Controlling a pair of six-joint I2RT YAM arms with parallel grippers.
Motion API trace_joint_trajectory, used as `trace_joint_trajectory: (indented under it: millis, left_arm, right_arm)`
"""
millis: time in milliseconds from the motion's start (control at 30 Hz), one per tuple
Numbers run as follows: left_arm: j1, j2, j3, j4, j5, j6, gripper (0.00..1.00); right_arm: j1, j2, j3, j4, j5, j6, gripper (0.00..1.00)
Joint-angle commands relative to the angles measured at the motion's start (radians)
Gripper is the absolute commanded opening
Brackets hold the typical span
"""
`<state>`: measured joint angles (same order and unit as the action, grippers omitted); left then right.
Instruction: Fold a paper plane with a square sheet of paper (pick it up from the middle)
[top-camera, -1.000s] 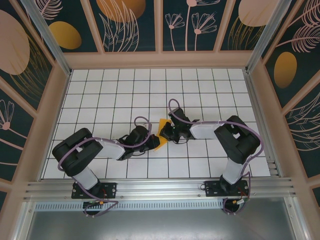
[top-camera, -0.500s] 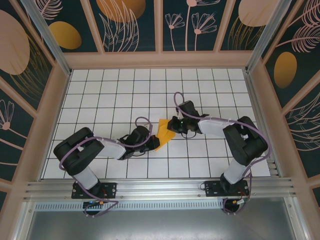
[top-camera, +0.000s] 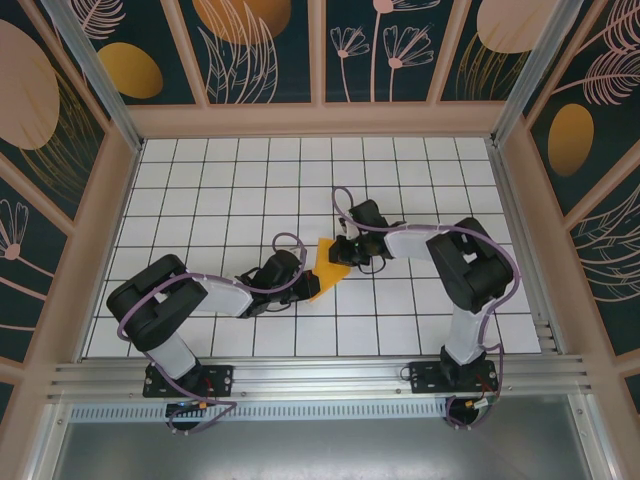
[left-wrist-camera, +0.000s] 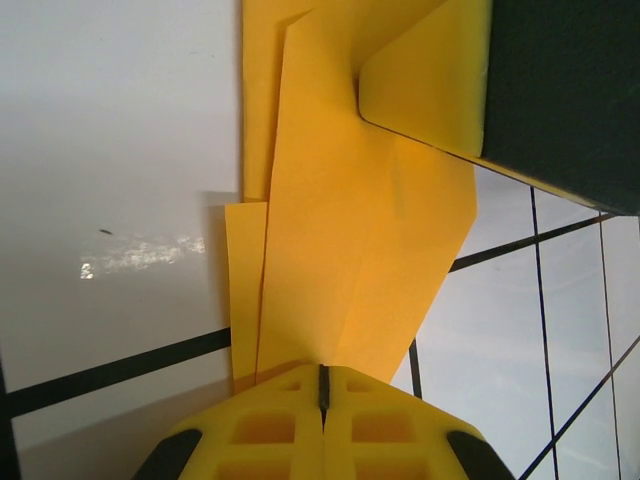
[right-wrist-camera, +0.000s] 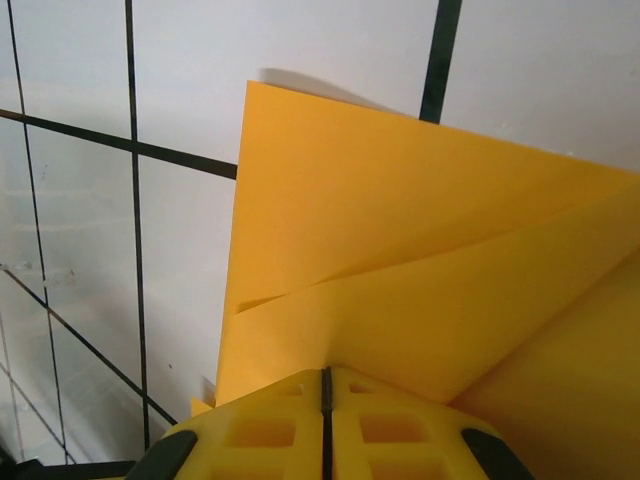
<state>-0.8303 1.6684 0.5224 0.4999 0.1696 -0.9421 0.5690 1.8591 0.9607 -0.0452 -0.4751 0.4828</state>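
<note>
Left wrist view, from the fingertips outward: showing the left gripper (left-wrist-camera: 322, 385) with its yellow fingers pressed together, tips meeting the near end of the paper (left-wrist-camera: 360, 250); offering no way of telling whether a layer is caught between them or merely pinned. Beyond that, lying in several overlapping folded layers on the white tiled table (left-wrist-camera: 110, 150), with a yellow pad (left-wrist-camera: 425, 80) on a dark body bearing on the far corner.

Right wrist view: showing the right gripper (right-wrist-camera: 325, 385) nearly closed at the paper's edge, with a slanting fold line crossing the layers just ahead.

Top external view: placing both grippers low over the middle tiles, one at each side of the paper (top-camera: 325, 262), close together.

Judging the step in hand as setting a crease. Doing it well by pressing straight down, anchoring one side while drawing the other along the fold line rather than across it, moving slowly to avoid dragging the layers out of line, and lifting clear before spreading the fingers.
</note>
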Motion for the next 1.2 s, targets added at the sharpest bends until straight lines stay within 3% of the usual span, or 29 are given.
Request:
trace_joint_trajectory:
  millis: [0,533,700,967,1167]
  left_arm:
    - [0.006,0.007,-0.03,-0.132,-0.015,0.034,0.04]
    - [0.005,0.004,-0.085,-0.117,0.014,0.038,0.03]
    - [0.005,0.008,-0.073,-0.116,0.015,0.041,0.03]
    - [0.006,0.016,-0.061,-0.113,0.007,0.042,0.03]
    - [0.005,0.021,-0.058,-0.112,0.007,0.042,0.03]
  right_arm:
    - [-0.017,0.049,0.034,-0.044,0.022,-0.055,0.11]
    - [-0.192,0.131,0.166,-0.06,0.034,-0.092,0.1]
    - [-0.207,0.1,0.202,-0.072,0.05,-0.096,0.1]
    - [-0.091,-0.139,0.01,-0.025,0.023,-0.052,0.1]
    - [0.059,-0.14,-0.066,0.006,0.021,0.009,0.1]
